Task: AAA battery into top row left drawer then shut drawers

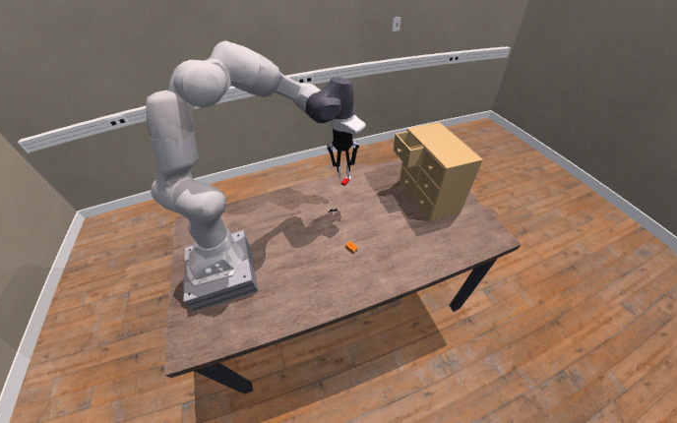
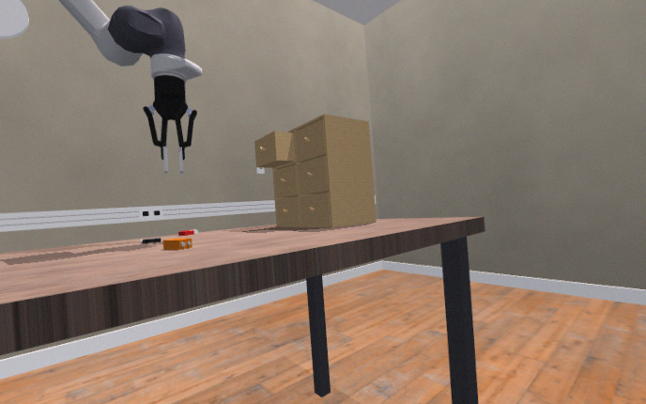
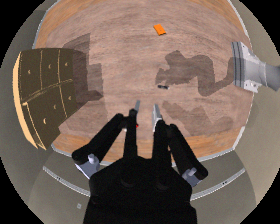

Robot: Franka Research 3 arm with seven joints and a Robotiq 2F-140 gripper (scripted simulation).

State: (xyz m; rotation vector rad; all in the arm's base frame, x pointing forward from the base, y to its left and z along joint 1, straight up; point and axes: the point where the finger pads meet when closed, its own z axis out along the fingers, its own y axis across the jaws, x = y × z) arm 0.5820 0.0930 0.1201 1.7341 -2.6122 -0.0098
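A small red and white cylinder (image 1: pixel 345 181), which looks like the AAA battery, lies on the table left of the chest; it also shows in the exterior view (image 2: pixel 187 232). The tan chest (image 1: pixel 438 170) stands upright at the table's far right, with three rows of two drawers. Its top left drawer (image 1: pixel 408 147) is pulled out and open at the top; it also shows in the exterior view (image 2: pixel 272 147). My gripper (image 2: pixel 173 170) hangs well above the table, a little in front of the red cylinder, pointing down. Its fingers stand a little apart with nothing between them.
An orange block (image 1: pixel 351 247) lies near the table's middle, and a small black object (image 1: pixel 333 210) lies between it and the red cylinder. The robot's base (image 1: pixel 218 268) stands at the table's left end. The other drawers are shut.
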